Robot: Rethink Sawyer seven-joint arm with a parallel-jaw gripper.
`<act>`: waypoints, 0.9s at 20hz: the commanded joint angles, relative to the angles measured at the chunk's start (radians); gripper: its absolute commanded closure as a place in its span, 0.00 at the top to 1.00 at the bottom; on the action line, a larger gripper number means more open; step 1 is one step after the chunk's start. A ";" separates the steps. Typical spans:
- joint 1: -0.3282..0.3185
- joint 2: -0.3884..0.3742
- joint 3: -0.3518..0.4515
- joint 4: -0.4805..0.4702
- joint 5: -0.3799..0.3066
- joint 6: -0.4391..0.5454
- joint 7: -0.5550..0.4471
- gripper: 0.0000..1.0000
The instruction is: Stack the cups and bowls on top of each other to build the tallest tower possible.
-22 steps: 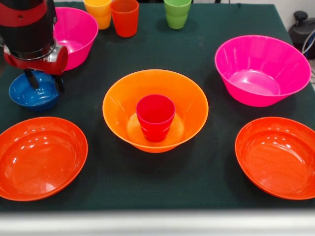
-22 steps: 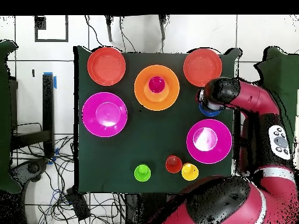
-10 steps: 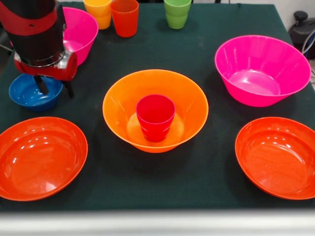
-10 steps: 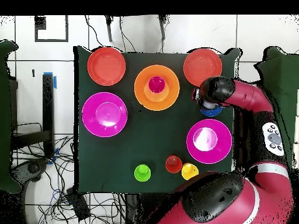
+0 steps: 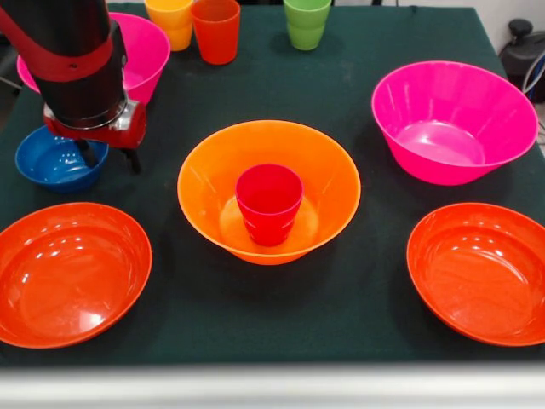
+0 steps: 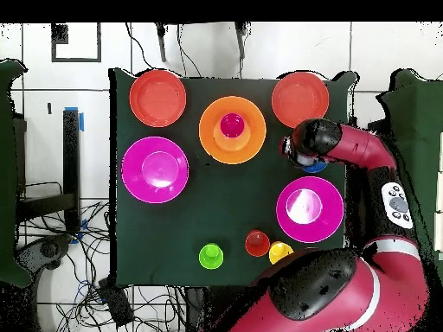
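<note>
Now the gripper (image 5: 108, 157), upper left, straddles the blue bowl's (image 5: 49, 162) right rim; fingers apart, apparently gripping nothing. Red cup (image 5: 269, 203) sits in orange bowl (image 5: 268, 189).

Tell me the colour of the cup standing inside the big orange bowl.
Red cup; the front view shows it best.

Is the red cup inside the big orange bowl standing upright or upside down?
Upright. In the front view the red cup shows an open top, widens upward, and rests in the orange bowl.
</note>
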 commanded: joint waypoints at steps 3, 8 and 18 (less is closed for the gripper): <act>0.032 0.047 -0.022 -0.020 -0.034 -0.031 0.040 0.00; 0.035 0.045 -0.031 -0.021 -0.027 -0.027 0.052 0.00; 0.031 -0.008 -0.039 -0.062 -0.025 0.053 -0.037 0.00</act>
